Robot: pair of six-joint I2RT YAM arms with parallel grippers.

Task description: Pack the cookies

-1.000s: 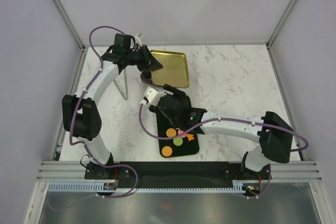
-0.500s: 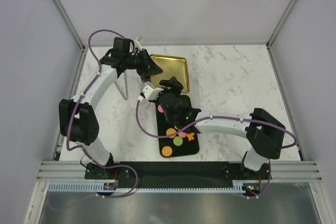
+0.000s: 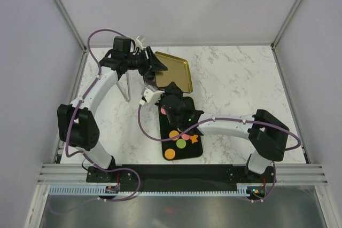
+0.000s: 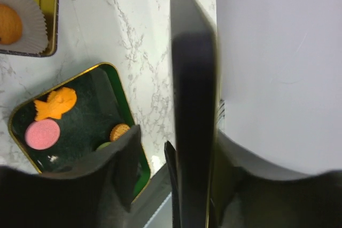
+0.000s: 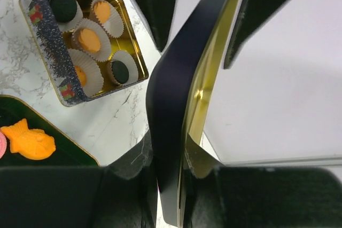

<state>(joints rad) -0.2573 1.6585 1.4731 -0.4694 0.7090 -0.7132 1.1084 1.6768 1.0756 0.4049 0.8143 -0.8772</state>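
The right hand (image 5: 170, 159) is clamped on one edge of an upright tin lid (image 5: 176, 78), dark outside and gold inside. Ahead of it, the left hand (image 4: 176, 134) straddles the same lid with its fingers spread and a gap showing beside the metal. Below and to the left of the right hand, cookies (image 5: 88, 40) sit in white paper cups (image 5: 96, 82) inside a gold tin box (image 5: 51, 36) on the marble table (image 5: 115, 116). More lie loose on a dark tray (image 4: 93, 100) beneath the right hand, among them an orange fish-shaped cookie (image 4: 53, 105).
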